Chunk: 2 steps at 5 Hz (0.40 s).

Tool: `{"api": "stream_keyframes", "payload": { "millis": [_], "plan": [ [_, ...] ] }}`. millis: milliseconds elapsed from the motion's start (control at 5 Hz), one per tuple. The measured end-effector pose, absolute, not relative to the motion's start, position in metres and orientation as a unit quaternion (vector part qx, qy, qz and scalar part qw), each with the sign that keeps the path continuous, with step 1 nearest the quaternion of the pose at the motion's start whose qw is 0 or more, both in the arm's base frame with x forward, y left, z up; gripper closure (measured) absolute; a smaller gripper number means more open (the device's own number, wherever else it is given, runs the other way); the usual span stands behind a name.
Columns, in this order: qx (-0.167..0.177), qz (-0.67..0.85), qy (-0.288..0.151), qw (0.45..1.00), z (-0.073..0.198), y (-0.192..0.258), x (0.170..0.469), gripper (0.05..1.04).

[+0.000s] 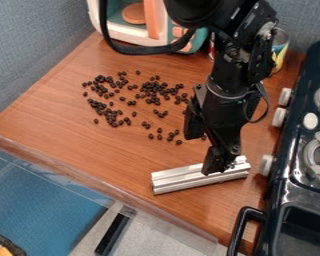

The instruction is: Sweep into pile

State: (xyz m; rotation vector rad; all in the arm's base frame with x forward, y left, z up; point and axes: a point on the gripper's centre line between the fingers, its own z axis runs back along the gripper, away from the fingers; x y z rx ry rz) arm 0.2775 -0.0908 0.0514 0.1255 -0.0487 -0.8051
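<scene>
Nearest on the bench (122, 155), toward its right side, lies a ribbed metal bar (183, 181), likely the sweeping tool. The gripper (217, 167) is down at the bar, right of its middle; I cannot tell whether it is clamped on it. Beyond, the dark beans (149, 92) lie scattered across the middle and far left, in loose clusters with a few strays on the near side. No single pile is formed, so most of the sweeping seems left to do.
</scene>
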Motion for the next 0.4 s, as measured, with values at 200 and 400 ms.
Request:
{"api": "stream_keyframes", "payload": {
  "millis": [200,400],
  "plan": [
    [0.059,-0.394,-0.007,0.917,0.0419,-0.0902,0.2731,0.085],
    [0.051,-0.417,-0.009,0.908,0.0371,-0.0903,0.2703,0.085]
  ]
}}
